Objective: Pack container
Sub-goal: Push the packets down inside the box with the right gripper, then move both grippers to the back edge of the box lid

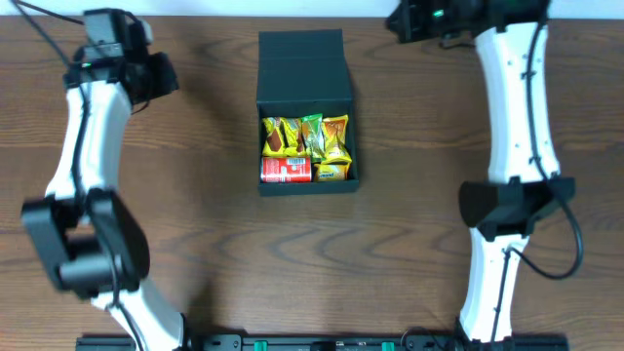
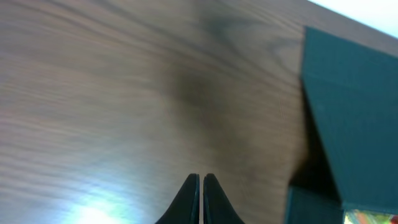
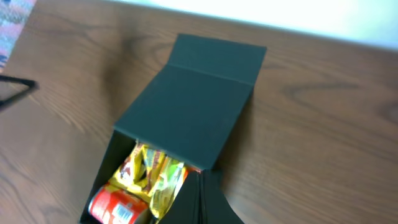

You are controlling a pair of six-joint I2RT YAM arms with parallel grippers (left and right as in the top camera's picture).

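A dark brown wood-grain table [image 1: 390, 244] fills every view, and we see the container [image 1: 304, 73] at its middle toward the far edge, between the two arms. It is a square matte black box, open at the top, with its hinged lid [image 3: 193, 112] tilted up and back from the far side. Inside we see yellow and green snack packets [image 1: 307, 136] along the back and a small red can [image 1: 286, 171] lying on its side in the front left corner. The left gripper [image 2: 201, 182] is clenched on nothing, over bare wood to the left of the container. The right gripper [image 3: 200, 177] is also clenched and empty. In its own camera the tips show by the container's right wall; they are high above it and do not touch.
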